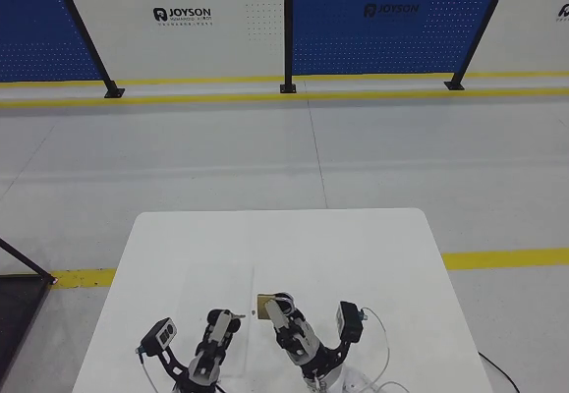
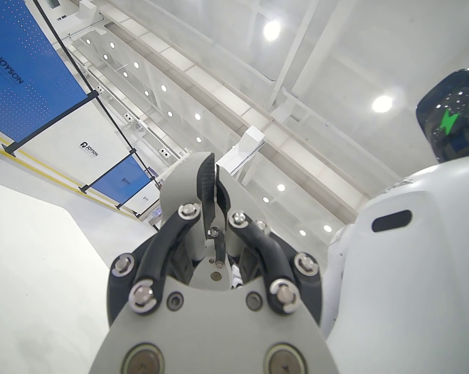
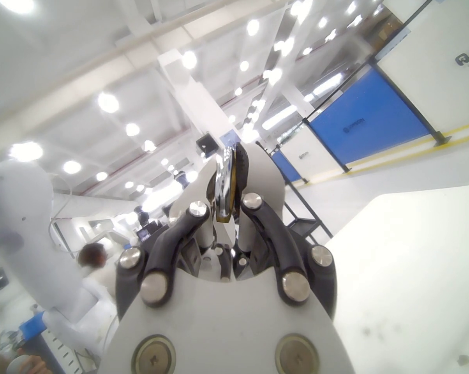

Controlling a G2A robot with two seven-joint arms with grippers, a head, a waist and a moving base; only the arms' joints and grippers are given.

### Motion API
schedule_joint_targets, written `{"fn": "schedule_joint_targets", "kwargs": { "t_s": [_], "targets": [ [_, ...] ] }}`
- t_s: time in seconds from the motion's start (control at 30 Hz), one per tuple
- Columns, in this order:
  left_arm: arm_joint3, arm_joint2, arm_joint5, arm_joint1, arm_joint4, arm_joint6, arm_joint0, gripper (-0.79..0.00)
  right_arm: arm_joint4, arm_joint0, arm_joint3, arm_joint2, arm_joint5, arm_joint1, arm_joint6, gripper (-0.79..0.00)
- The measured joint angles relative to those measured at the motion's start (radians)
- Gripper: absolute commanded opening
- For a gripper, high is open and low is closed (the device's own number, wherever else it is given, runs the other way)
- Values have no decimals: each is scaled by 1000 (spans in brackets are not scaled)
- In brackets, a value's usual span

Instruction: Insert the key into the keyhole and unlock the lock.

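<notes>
Nearest the lens, at the lower edge of the top view, we see the left gripper (image 1: 229,319) left of centre over the white table (image 1: 264,246). In its wrist view the left gripper (image 2: 213,180) has its ribbed pads (image 2: 204,184) pressed together. The top view shows a small key held between them.

Just right of it, at lower centre, is the lock (image 1: 263,301), a small brass block raised off the table. It is held by the right gripper (image 1: 276,307), whose arm enters from the lower right. In the right wrist view the right gripper (image 3: 234,159) is clamped narrowly on the lock (image 3: 223,192). The lock is seen edge-on at mid-frame, its bright shackle above the brass body.

We judge the lock dense for its size, rigid and smooth-faced, so it may pivot or slip under a sideways push. The firmest hold is across the flat faces of the body, leaving the keyhole end clear. The key should be light, thin and stiff, and best pinched at its flat head.
</notes>
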State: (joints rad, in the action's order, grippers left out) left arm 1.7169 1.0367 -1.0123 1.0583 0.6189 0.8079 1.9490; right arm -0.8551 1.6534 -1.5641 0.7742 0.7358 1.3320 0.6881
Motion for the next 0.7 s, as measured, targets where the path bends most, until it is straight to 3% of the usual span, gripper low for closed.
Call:
{"fn": "schedule_joint_targets", "kwargs": {
  "t_s": [0.7],
  "targets": [
    [-31,19,0,62,56,0,-13,-785,5,-14,-6,-19,-28,-5,-32,-785]
  ]
}}
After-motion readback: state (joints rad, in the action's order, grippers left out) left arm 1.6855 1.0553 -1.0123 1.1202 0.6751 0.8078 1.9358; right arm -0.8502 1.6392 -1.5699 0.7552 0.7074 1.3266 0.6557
